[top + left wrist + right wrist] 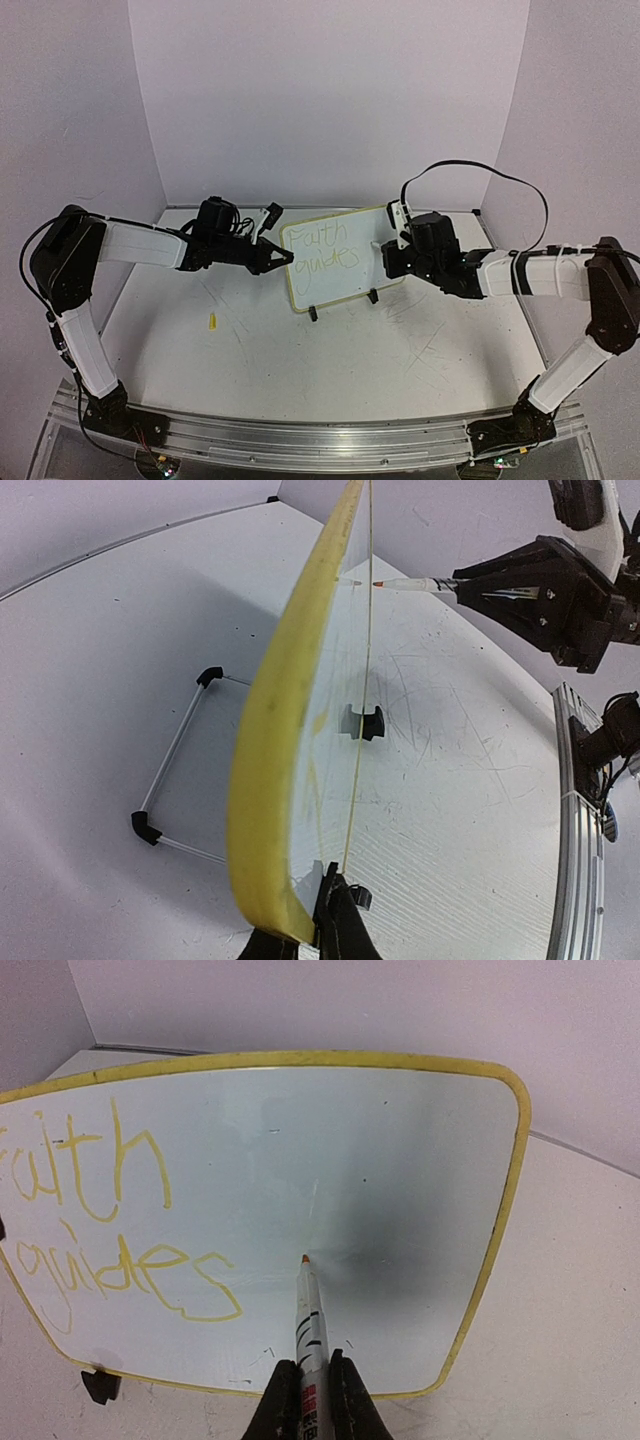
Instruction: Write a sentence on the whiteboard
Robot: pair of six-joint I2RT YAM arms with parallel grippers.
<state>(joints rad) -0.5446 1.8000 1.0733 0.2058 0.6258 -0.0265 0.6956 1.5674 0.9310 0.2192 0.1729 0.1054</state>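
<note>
The whiteboard (pixel 345 285) stands upright on the table, yellow-rimmed, with "Faith guides" written on it in yellow (pixel 110 1250). My left gripper (pixel 287 258) is shut on its left edge; in the left wrist view the black fingers (pixel 345 930) pinch the yellow rim (pixel 265 780). My right gripper (pixel 307 1400) is shut on a white marker (pixel 310 1325). Its orange tip sits right at the board face (pixel 400 1160), to the right of "guides". I cannot tell if the tip touches. The marker (pixel 415 584) and right gripper (pixel 470 585) also show in the left wrist view.
A small yellow cap (pixel 213 320) lies on the table left of the board. Black clip feet (pixel 372 296) and a wire stand (pixel 175 750) hold the board up. White walls close in behind and at both sides. A metal rail (pixel 320 440) runs along the near edge.
</note>
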